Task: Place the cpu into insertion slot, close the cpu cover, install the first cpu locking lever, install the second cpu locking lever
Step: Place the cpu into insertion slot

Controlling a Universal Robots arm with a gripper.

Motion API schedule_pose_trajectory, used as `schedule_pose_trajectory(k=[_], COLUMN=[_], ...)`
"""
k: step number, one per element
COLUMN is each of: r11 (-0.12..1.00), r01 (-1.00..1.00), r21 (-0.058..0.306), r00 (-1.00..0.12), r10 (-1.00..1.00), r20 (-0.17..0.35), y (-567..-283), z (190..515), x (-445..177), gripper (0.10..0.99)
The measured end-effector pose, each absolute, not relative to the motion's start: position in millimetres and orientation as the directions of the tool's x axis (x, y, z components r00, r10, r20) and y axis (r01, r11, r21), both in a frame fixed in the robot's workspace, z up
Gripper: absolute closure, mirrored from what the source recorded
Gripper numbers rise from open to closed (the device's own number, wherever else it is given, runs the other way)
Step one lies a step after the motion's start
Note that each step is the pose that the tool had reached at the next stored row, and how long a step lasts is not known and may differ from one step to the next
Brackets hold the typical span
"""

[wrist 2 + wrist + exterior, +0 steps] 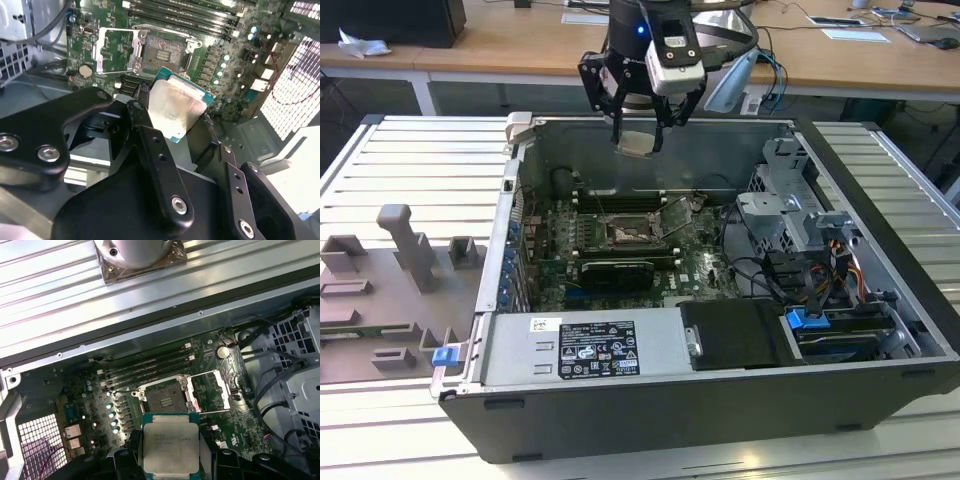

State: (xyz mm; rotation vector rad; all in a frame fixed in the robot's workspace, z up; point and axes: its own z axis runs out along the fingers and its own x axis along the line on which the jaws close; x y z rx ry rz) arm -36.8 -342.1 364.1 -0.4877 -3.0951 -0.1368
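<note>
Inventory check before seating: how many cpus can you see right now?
1. The cpu is gripped in the end effector above the open computer case; the insertion slot sits empty. Others may be hidden.

The cpu (170, 447) is cut off at the first wrist view's edge, its print illegible.

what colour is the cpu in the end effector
Pale silver-grey metal face with a thin green border; the cpu shows best in the first wrist view.

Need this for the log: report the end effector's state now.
End effector: shut on the cpu, above the insertion slot, not yet in it.
</note>
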Motion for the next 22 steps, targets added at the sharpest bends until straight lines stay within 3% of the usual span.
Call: schedule_pose_trajectory(k=[22], r11=[0.874], r01=[0.479], r21=[0.085], r00=[-0.877], r10=[0.479], r20=[0.019], y=[-342.1], z=[358.3], x=[-36.8], gripper=[0.545])
